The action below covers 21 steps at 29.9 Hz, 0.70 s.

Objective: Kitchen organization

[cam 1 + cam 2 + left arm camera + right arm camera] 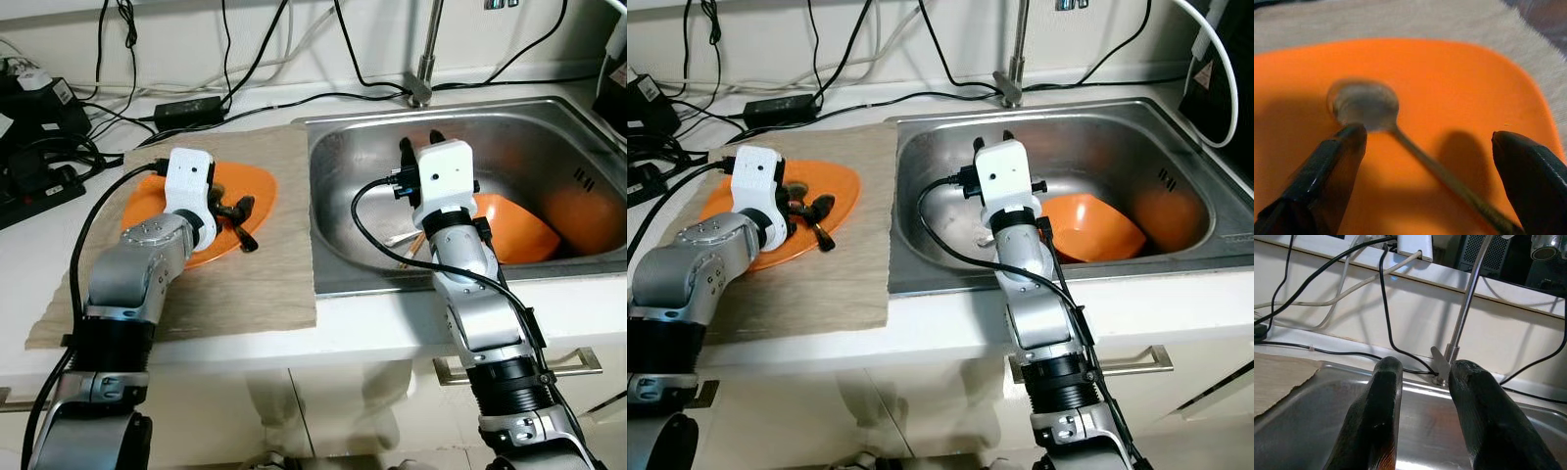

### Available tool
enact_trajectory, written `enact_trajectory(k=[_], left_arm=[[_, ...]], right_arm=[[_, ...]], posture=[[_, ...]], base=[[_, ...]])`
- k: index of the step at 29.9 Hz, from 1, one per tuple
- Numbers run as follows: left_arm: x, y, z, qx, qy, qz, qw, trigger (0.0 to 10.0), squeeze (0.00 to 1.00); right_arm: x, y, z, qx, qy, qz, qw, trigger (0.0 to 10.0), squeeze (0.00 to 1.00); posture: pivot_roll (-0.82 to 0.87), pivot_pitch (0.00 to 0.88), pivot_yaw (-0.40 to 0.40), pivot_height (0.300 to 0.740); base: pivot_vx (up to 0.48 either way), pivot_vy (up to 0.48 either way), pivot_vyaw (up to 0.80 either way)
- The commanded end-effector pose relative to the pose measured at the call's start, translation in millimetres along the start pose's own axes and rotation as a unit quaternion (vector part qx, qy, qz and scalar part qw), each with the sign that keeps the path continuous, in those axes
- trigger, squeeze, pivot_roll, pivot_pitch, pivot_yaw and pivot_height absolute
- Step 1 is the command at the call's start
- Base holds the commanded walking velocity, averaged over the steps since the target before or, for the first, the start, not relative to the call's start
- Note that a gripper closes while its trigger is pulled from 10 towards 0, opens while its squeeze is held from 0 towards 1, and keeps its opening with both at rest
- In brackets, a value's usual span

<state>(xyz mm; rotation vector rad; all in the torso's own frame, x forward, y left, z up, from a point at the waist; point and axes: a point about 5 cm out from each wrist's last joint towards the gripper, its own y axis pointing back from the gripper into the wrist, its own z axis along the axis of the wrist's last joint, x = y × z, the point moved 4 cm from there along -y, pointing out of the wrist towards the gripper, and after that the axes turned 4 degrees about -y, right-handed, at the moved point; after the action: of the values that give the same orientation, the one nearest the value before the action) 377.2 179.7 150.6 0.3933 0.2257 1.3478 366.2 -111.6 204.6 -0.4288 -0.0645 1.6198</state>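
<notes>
My left pincer (1425,166) over orange plate (250,191), fingers spread wide, pinching nothing. Spoon (1364,105) lies on plate between my fingers. Plate sits on cloth mat (265,284) on white surface (372,328). My right pincer (1422,416) over sink (353,147), fingers a little apart, pinching nothing. Orange bowl (514,225) in sink, near right arm.

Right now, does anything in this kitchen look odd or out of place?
Yes. Several cables lie on the countertop right behind the sink, close to the tap, an awkward spot near water. In the sink, an orange bowl rests tilted, beside what look like chopsticks.
</notes>
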Motion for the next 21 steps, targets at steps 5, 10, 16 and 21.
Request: enact_trajectory(k=[5, 10, 16, 21], left_arm=[[5.0, 0.6, -7.5, 0.043, 0.034, -0.010, 0.998, 10.0, 0.00], [3.8, 0.4, -10.4, 0.059, 0.070, -0.019, 0.996, 10.0, 0.00], [-0.3, -1.6, -10.4, 0.068, 0.097, -0.030, 0.993, 10.0, 0.00], [1.6, -3.2, -10.2, 0.068, 0.099, -0.028, 0.992, 0.0, 0.00]], right_arm=[[6.3, -1.7, 5.0, -0.001, -0.004, 0.010, 1.000, 10.0, 0.00], [8.5, -3.2, 5.8, -0.001, -0.005, 0.013, 1.000, 10.0, 0.00], [9.9, -4.1, 5.8, 0.000, -0.006, 0.015, 1.000, 10.0, 0.00], [10.0, -4.8, 7.0, 0.000, -0.007, 0.016, 1.000, 10.0, 0.00]], posture=[[-0.08, 0.000, 0.125, 0.740], [-0.08, 0.000, 0.127, 0.740], [-0.08, 0.000, 0.125, 0.740], [-0.08, 0.000, 0.124, 0.740]], base=[[0.000, 0.000, 0.00], [0.000, 0.000, 0.00], [0.000, 0.000, 0.00], [0.000, 0.000, 0.00]])
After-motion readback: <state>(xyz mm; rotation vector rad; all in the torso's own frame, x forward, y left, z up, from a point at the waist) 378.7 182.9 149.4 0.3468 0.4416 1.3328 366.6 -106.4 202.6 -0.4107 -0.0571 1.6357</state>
